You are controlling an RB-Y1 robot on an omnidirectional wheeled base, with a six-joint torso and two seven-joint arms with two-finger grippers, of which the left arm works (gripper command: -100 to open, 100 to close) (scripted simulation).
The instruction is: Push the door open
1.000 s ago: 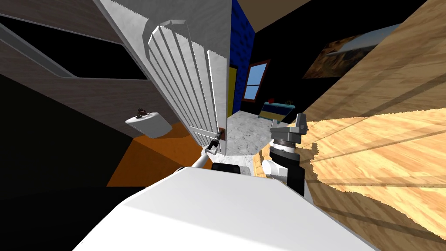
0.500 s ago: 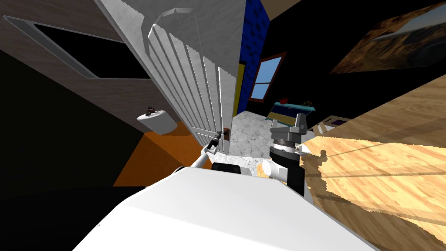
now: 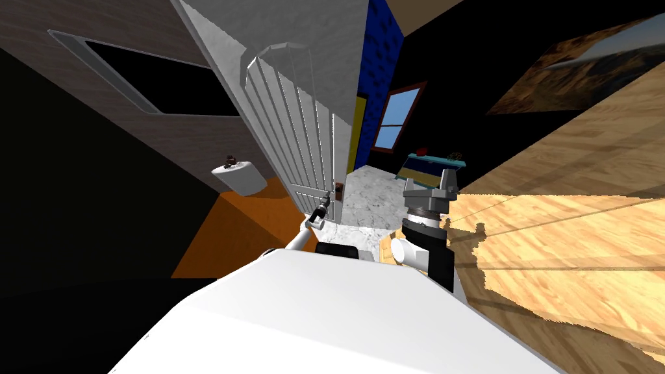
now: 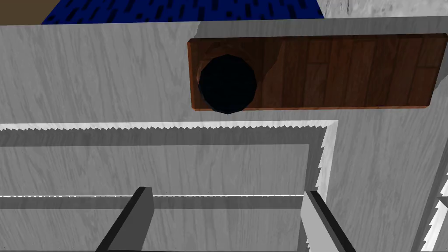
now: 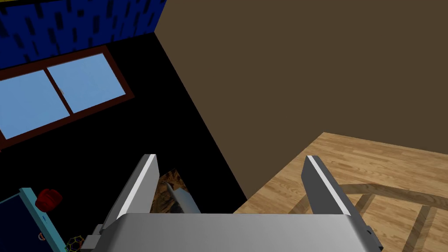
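Note:
The pale grey panelled door (image 3: 292,130) stands partly open, edge-on ahead of me. Near its free edge it carries a brown handle plate (image 3: 338,189). My left gripper (image 3: 323,209) is right at the door, just below that plate. In the left wrist view the door's face (image 4: 109,87) is very close, with the brown plate (image 4: 350,70) and its dark round knob (image 4: 227,84) just beyond the fingertips. The left gripper (image 4: 227,205) is open and holds nothing. My right gripper (image 3: 439,178) is raised beside the opening, also open (image 5: 232,175) and empty.
A white round fixture (image 3: 239,176) with a small dark object on top stands on the orange floor (image 3: 227,234) left of the door. Past the door lie a marble floor (image 3: 367,208), a blue cabinet (image 3: 428,165) and a window (image 3: 396,120). A wood-grain wall (image 3: 571,221) runs close on the right.
The door stands about as far open as before, its face now narrower in view. My head view has shifted with me, and the left gripper has stayed at the door below the plate.

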